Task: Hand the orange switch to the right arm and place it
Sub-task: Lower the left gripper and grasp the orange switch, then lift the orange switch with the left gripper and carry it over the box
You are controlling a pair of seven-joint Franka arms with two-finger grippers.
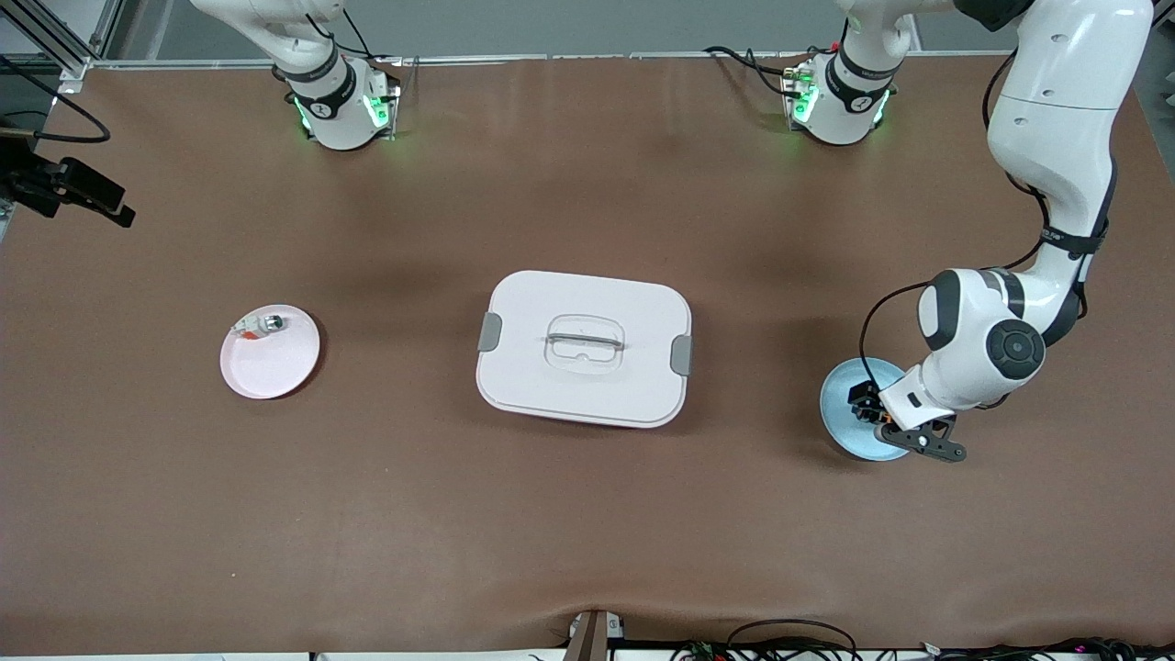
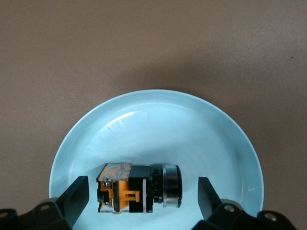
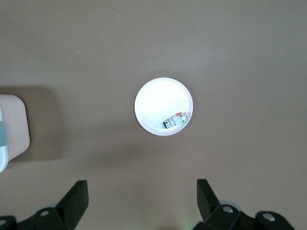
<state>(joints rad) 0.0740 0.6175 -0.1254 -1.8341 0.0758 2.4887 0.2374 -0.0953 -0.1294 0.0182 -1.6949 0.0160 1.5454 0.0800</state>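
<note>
Orange switch (image 2: pixel 139 188) is lying on its side in the blue plate (image 2: pixel 230 139), long axis spanning the left gripper (image 2: pixel 143 196)'s wide-open, empty jaws, while the right gripper (image 3: pixel 143 199) is hanging open over the pink plate (image 3: pixel 156 103), waiting.

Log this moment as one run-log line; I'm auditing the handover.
left hand: open, straddling orange switch on blue plate | right hand: open, waiting high over pink plate | transfer: not yet done
</note>
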